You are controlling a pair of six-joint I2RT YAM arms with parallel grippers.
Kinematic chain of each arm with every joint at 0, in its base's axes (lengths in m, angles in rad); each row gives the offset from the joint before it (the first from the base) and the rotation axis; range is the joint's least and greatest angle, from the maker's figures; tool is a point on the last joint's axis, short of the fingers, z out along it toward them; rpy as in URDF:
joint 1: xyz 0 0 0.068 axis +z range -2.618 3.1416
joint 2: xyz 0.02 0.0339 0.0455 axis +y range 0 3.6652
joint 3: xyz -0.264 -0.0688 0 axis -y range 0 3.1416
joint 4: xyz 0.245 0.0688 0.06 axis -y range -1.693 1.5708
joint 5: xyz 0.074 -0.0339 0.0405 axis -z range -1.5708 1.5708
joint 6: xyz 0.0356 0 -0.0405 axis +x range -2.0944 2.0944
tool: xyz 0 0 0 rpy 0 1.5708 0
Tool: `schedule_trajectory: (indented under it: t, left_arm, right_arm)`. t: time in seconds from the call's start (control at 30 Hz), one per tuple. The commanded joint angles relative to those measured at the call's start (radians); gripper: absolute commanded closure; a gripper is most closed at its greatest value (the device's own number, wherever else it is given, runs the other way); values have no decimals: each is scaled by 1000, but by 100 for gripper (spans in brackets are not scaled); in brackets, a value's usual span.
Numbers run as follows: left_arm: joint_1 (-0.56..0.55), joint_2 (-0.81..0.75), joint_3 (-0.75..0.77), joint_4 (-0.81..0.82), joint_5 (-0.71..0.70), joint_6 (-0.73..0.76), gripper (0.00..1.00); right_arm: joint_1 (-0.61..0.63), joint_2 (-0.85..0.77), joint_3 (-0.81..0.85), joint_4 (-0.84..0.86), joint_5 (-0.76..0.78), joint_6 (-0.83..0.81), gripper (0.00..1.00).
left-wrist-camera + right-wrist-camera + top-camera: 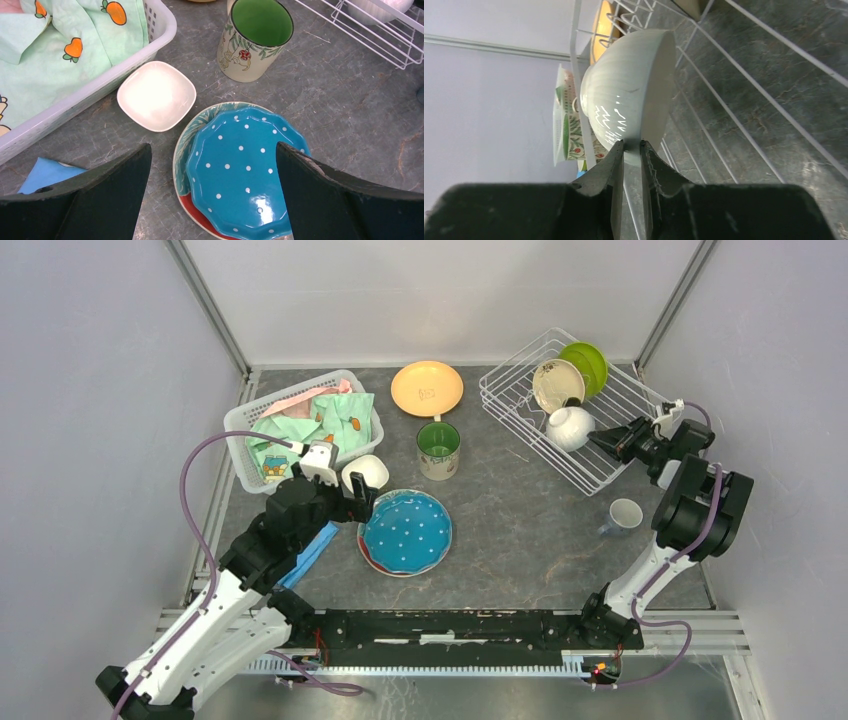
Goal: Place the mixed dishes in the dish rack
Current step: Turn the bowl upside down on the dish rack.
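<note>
Seen from above, the right claw [600, 437] reaches into the white wire dish rack [620, 462] and is closed on the rim of a round white ceramic bowl [570, 427]. This bowl lies on its side inside the rack, directly at the fingertips. Further ahead of this claw, a cream plate [557, 385] and a lime-green plate [588, 365] lean in the same rack. A small white cup [625, 514] stands on the table behind the claw, outside the rack. The left claw [360, 502] is far from a round orange plate [427, 388], which lies well ahead of it. In the left wrist view, the left claw [213, 146] is spread wide and holds nothing. Just below and ahead of it lies a blue plate with white dots [240, 175], stacked on a red plate [192, 212]. A small square white bowl [156, 95] sits ahead of one finger, and a beige mug with green inside [255, 37] stands further ahead. In the right wrist view, the right claw [632, 145] has its two fingers almost together, with the thin wall of the bowl [629, 95] pinched between them, above the rack wires [734, 115].
</note>
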Motion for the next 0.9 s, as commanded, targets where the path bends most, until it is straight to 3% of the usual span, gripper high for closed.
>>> schedule_trajectory:
  t: [0.0,0.2,0.53,0.87]
  left_arm:
    - [-4,-8,2,36,11,31,0]
    - [-3,-8,2,36,12,30,0]
    - [-3,-15,2,35,10,29,0]
    - [-4,-23,1,35,10,30,0]
  right_arm:
    - [-11,1,61,-296,129,-163,77]
    - [-10,-42,94,-414,213,-233,69]
    - [-1,-104,182,-608,351,-336,66]
    - [84,-154,313,-779,505,-444,65]
